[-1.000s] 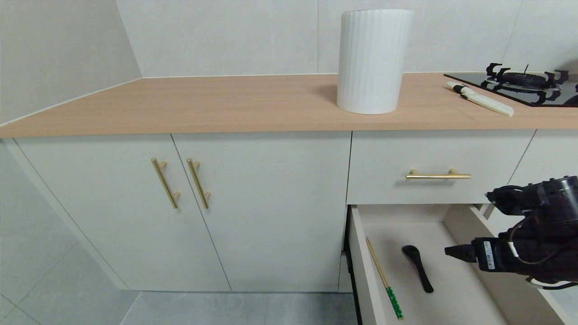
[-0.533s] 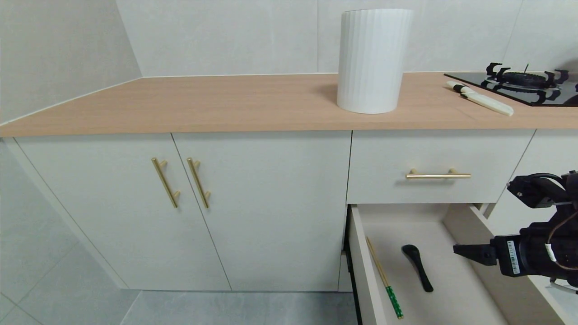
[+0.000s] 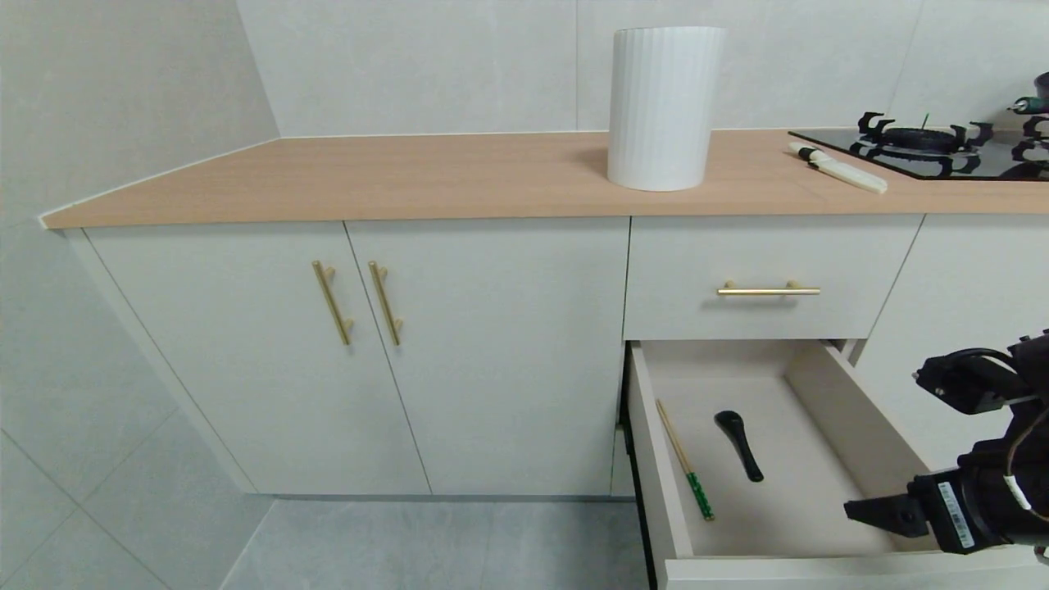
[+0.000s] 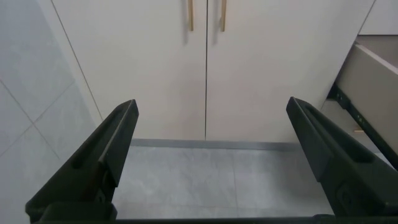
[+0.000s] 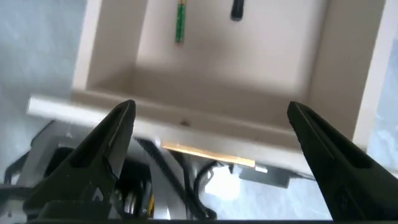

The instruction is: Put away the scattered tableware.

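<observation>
While the drawer stood pulled out under the counter, the chopsticks lay inside along its left wall. The spoon lay just beside them, apart from them. The knife was not yet stowed and lay on the counter at the edge of the hob, well away from both arms.

The right gripper hung at the drawer's front right corner, fingers spread and holding nothing. The left gripper, equally spread and empty, faced the cabinet doors low near the floor.

The main risk seemed to be shutting the drawer too soon, which would leave the knife out. A shove from that right corner, off the centre of the front, could also twist the drawer on its runners and jam it. A hard push might send the chopsticks and spoon sliding to the back.

Fetching the knife carried its own hazards:
- A grip on the blade rather than the handle could slip.
- An arm swinging across the counter might clip the tall canister and tip it.
- The open drawer stood in the way of any approach.
</observation>
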Available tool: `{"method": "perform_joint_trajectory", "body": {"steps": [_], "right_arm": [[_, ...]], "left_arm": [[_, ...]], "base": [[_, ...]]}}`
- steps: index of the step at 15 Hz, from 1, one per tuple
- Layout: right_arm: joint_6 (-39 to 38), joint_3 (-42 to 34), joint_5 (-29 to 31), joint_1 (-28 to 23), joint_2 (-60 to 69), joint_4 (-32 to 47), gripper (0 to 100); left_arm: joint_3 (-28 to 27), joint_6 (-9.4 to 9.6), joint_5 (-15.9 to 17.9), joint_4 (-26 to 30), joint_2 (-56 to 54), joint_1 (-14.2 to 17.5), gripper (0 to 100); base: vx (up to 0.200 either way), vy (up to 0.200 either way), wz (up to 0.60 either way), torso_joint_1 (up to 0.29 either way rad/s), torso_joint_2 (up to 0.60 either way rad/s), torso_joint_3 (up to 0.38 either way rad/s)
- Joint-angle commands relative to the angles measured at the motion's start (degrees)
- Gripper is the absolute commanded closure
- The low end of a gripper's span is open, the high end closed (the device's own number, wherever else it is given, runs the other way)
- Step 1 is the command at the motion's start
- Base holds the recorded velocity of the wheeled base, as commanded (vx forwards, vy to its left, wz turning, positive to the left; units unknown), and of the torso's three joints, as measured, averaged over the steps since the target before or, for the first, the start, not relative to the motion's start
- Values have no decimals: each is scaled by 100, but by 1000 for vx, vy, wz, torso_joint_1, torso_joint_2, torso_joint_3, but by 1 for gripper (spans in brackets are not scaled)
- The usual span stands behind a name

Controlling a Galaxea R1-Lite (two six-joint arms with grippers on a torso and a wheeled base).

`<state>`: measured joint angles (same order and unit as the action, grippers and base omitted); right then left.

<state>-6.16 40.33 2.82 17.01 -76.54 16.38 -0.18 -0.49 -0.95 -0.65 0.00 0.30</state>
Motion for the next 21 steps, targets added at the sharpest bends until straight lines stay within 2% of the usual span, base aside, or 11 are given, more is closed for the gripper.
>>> {"method": "perform_joint_trajectory", "body": {"steps": [1,5,7,11,21], "right_arm": [[-8,327,-9,84,-177,524,0],[-8,810,-211,110,-634,1798,0],[53,801,-431,110,-994,1851,0],[79,793,-440,110,-1600,1851,0],[36,836,-387,101,-2128,1851,0]], "left_arm": [[1,-4,-2,-6,0,5,0],[1,5,-2,-6,0,5,0],[1,5,-2,-6,0,5,0],[1,-4,-2,-14,0,5,0],[1,-4,-2,-6,0,5,0]], "base": [[0,0,0,0,0,0],[0,0,0,0,0,0],[0,0,0,0,0,0],[0,0,0,0,0,0],[0,0,0,0,0,0]]}}
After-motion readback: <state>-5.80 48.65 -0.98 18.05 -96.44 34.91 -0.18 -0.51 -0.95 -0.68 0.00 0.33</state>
